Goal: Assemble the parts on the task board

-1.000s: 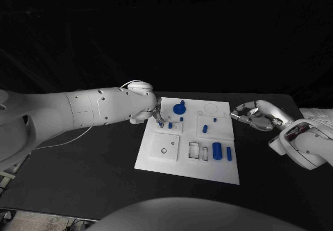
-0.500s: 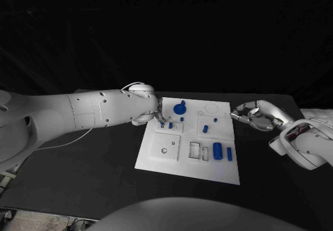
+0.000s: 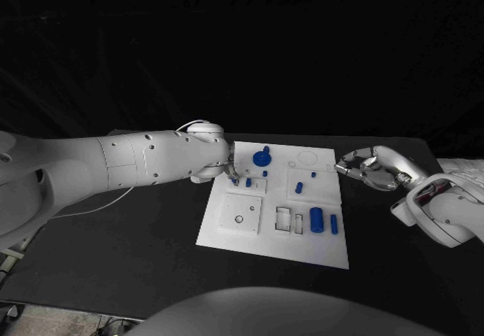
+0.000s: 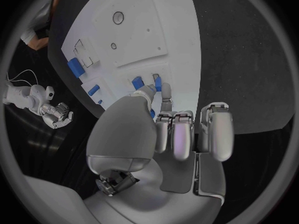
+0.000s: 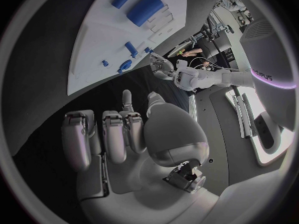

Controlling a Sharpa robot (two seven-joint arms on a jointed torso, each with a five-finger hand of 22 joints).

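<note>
Left hand (image 4: 163, 134) fingertips pinch small blue peg (image 4: 157, 82) on task board (image 3: 242, 231); likely light, stiff, grip sides; right hand (image 3: 368, 168) curled empty.

The left hand (image 3: 230, 170) reaches over the task board's (image 3: 242, 231) far left corner; the right hand (image 3: 365, 168) hovers beside its right edge.
</note>
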